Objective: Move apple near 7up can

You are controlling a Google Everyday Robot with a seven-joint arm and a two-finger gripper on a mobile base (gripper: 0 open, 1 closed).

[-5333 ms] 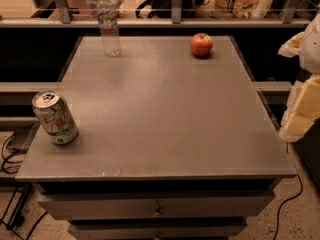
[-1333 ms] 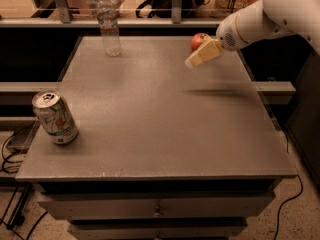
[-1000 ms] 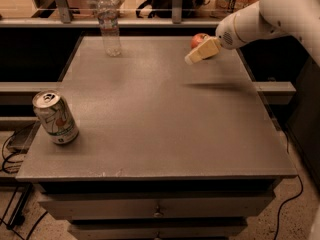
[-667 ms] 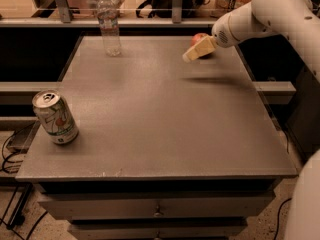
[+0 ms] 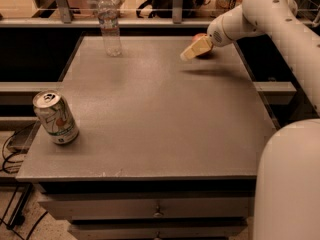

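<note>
The apple (image 5: pixel 202 37) is a small red fruit at the far right of the grey table top (image 5: pixel 160 104), mostly hidden behind the gripper. The gripper (image 5: pixel 194 49), with cream-coloured fingers, hangs from the white arm (image 5: pixel 250 16) that reaches in from the right, and sits right in front of the apple, just above the table. The 7up can (image 5: pixel 56 117) stands upright near the table's front left edge, far from the apple and the gripper.
A clear plastic water bottle (image 5: pixel 109 25) stands upright at the far left of the table. A railing and shelves run behind the table. The robot's white body (image 5: pixel 290 184) fills the lower right. Cables lie on the floor at the lower left.
The arm swung in from the right and up the table to the apple; in the last second the gripper has edged further towards the far edge, covering more of the apple. The can and bottle have not moved.
</note>
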